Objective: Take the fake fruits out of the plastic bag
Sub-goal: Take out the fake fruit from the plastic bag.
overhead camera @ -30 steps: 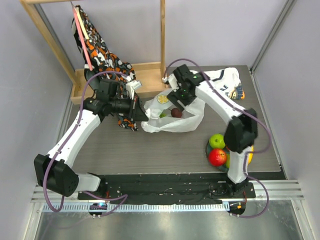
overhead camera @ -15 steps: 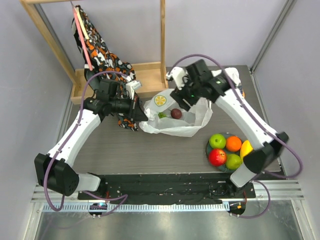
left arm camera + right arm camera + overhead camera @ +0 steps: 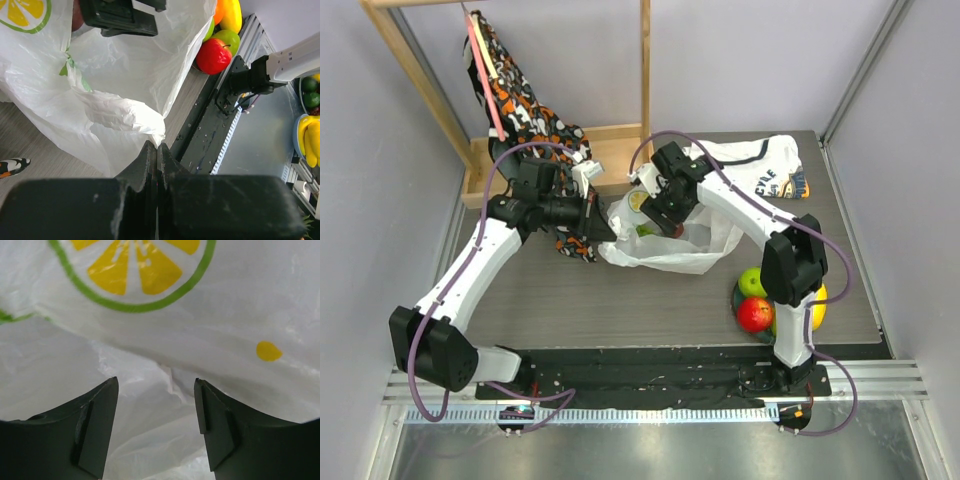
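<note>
Right arm has swung back in. Half a second ago its elbow was out to the right and the gripper sat over the right part of the bag's mouth. Now the right gripper (image 3: 660, 222) is farther left over the bag's mouth and the forearm covers part of the plate (image 3: 738, 298) again.

The plum was in plain sight from above in both earlier shots and is now partly hidden under that gripper. Only a dark red sliver (image 3: 76, 17) shows beside it in the left wrist view, probably the plum. A green print (image 3: 645, 230) shows on the bag just left of the gripper.

Right fingers (image 3: 90, 430) are spread with nothing between them. Straight ahead of them is bag film with the citrus print (image 3: 142, 275), not an open gap.

Left gripper (image 3: 603, 230) hasn't moved. Its jaws are pressed together on a fold of the bag's near-left edge, holding it in place.

Already out on the plate: red apple (image 3: 754, 314), green apple (image 3: 753, 282), yellow piece (image 3: 820, 300). The left wrist view also shows an orange (image 3: 218, 10) and a second green fruit (image 3: 226, 40) there.

Read: this is the approach for the next pick, likely the plum, with at least one fruit left inside. Main risk is closing on plastic instead of fruit, since the right wrist view shows no fruit, only film.
</note>
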Motion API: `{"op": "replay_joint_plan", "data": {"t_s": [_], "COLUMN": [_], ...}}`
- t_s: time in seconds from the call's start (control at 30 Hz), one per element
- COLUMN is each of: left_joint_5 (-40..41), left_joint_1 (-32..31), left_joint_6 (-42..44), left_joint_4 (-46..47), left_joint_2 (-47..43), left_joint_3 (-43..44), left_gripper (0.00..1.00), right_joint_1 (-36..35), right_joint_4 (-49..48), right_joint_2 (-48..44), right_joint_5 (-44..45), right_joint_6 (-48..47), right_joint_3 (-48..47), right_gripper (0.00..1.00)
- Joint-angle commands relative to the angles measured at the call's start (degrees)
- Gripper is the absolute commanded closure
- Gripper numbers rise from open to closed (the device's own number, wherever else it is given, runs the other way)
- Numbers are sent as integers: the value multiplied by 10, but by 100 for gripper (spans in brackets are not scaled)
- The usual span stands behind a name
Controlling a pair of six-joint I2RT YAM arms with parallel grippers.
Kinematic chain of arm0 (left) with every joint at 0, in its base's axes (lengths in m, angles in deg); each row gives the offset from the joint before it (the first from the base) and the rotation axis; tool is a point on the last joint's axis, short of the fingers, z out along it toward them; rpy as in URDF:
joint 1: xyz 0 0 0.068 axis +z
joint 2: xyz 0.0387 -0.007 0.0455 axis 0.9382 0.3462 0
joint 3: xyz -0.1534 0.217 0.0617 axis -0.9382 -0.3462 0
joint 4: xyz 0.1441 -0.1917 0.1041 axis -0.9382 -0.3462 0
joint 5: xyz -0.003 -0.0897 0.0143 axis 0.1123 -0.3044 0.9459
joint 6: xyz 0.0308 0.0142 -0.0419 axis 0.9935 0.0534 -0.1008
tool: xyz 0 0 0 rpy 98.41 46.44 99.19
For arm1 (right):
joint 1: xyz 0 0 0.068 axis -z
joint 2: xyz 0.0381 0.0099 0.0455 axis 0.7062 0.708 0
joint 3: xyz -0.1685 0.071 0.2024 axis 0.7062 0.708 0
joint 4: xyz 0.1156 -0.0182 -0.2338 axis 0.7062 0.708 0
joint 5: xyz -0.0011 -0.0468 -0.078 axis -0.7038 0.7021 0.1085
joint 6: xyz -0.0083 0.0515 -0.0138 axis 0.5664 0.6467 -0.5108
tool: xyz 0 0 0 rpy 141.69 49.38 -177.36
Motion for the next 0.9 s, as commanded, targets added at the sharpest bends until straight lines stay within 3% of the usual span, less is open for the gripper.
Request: {"op": "replay_joint_plan", "data": {"t_s": [0.0, 0.17, 0.33, 0.43, 0.47, 0.6, 0.73, 0.87], "left_joint_5": [-13, -22, -21, -22, -22, -22, -19, -16], "left_joint_1": [4, 4, 4, 4, 4, 4, 5, 5], "left_joint_6": [-13, -32, -34, -35, -36, -38, -36, -36], "left_joint_4": [24, 37, 40, 41, 41, 42, 42, 42], "left_joint_2": [-13, -18, -18, -14, -12, -5, 2, 9], "left_joint_3": [5, -15, -15, -10, -9, 0, 7, 13], "left_gripper": [100, 100, 100, 100, 100, 100, 100, 100], "right_joint_1": [2, 3, 12, 17, 17, 14, 14, 16], "right_joint_4": [-43, -51, -67, -81, -82, -71, -33, 4], "right_joint_2": [44, 115, 143, 144, 141, 82, -28, -165], "right_joint_5": [49, 88, 100, 96, 92, 54, -39, -186], "right_joint_6": [14, -7, -10, -15, -15, -17, -42, -90], "right_joint_3": [-48, -80, -70, -70, -73, -82, -47, 39], "right_gripper": [29, 23, 23, 34, 43, 60, 62, 60]}}
